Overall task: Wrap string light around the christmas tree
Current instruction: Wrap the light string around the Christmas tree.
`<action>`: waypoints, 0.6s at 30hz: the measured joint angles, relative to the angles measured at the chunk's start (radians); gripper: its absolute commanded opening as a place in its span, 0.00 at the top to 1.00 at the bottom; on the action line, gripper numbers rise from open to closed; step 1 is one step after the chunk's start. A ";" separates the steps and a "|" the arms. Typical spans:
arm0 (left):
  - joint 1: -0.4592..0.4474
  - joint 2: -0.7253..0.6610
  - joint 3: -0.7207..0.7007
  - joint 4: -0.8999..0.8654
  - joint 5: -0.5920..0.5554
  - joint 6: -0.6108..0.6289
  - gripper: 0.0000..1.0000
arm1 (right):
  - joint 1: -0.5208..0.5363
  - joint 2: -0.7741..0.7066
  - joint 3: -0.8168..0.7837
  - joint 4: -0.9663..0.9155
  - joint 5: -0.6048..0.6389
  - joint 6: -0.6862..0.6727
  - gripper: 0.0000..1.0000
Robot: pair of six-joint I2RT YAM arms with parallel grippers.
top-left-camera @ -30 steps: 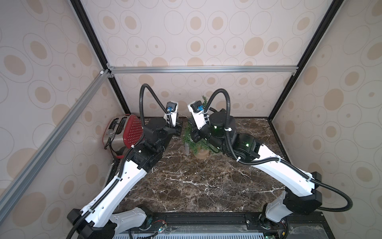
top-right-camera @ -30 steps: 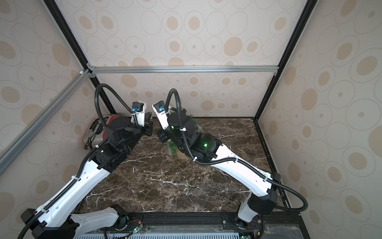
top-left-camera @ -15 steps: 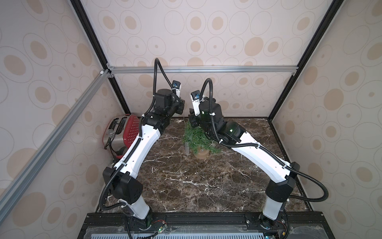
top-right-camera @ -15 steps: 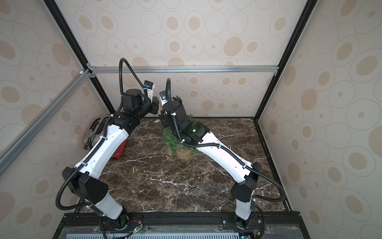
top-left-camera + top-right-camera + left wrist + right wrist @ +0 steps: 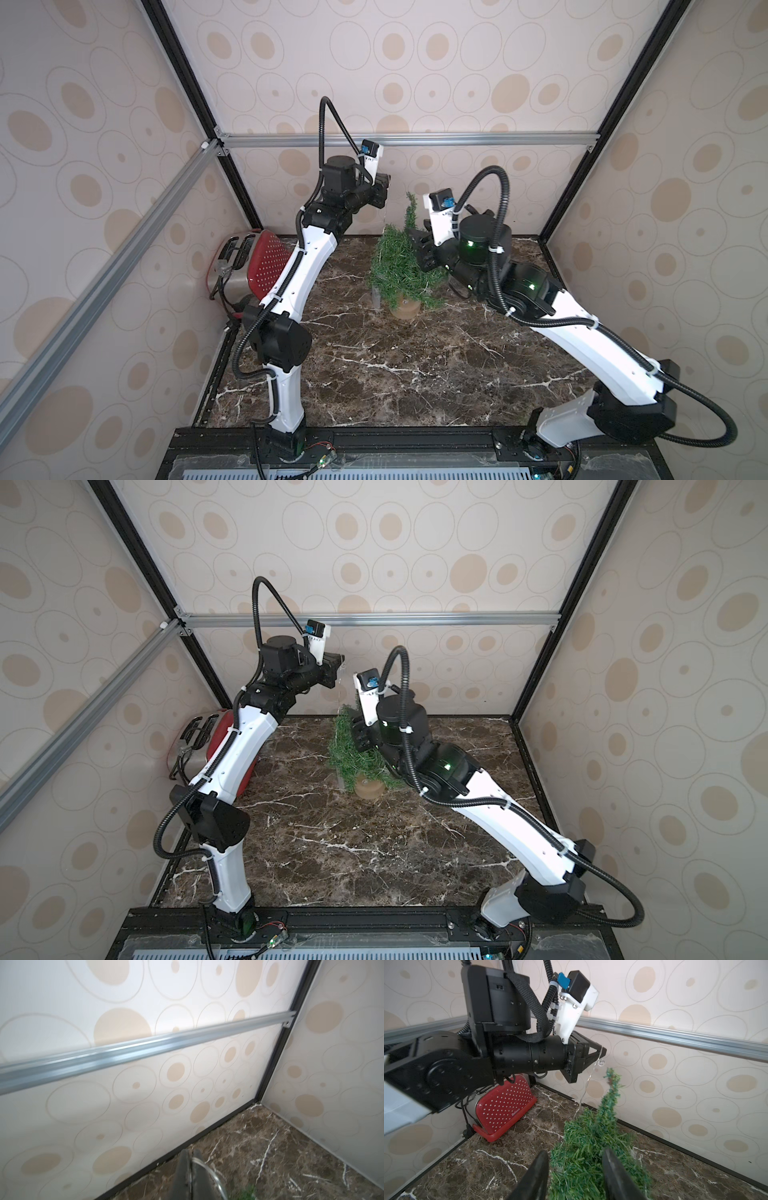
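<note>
Right wrist view shows us what top views blur: left tool (image 5: 602,1050) pinches the string light (image 5: 588,1079) drooping onto the christmas tree (image 5: 591,1142), twelve o'clock on the surface (image 5: 483,1159); right tool (image 5: 575,1157) spread at its branches.

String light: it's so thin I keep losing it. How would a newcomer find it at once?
Start at the green tree on the table. Beside its tip the shut left gripper pinches the string light, which drops to the branches. It alone is clear: hair-thin wire with a ball bulb.
</note>
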 measured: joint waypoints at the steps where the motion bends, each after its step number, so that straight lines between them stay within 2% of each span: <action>1: -0.003 0.023 0.035 0.004 0.021 -0.017 1.00 | 0.000 -0.031 -0.023 0.004 0.009 0.003 0.55; 6: -0.024 0.122 0.130 0.007 0.107 -0.055 1.00 | 0.000 -0.164 -0.141 0.014 0.077 0.021 0.55; 15: -0.101 0.190 0.143 -0.019 0.234 -0.055 1.00 | 0.000 -0.258 -0.266 -0.002 0.195 0.049 0.53; 16: -0.108 0.193 0.148 -0.028 0.252 -0.050 0.95 | 0.000 -0.266 -0.280 -0.002 0.207 0.050 0.53; 17: -0.114 0.195 0.153 -0.039 0.269 -0.043 0.82 | 0.000 -0.272 -0.292 -0.003 0.220 0.053 0.53; 18: -0.119 0.196 0.153 -0.046 0.279 -0.032 0.77 | 0.000 -0.277 -0.301 -0.005 0.232 0.053 0.53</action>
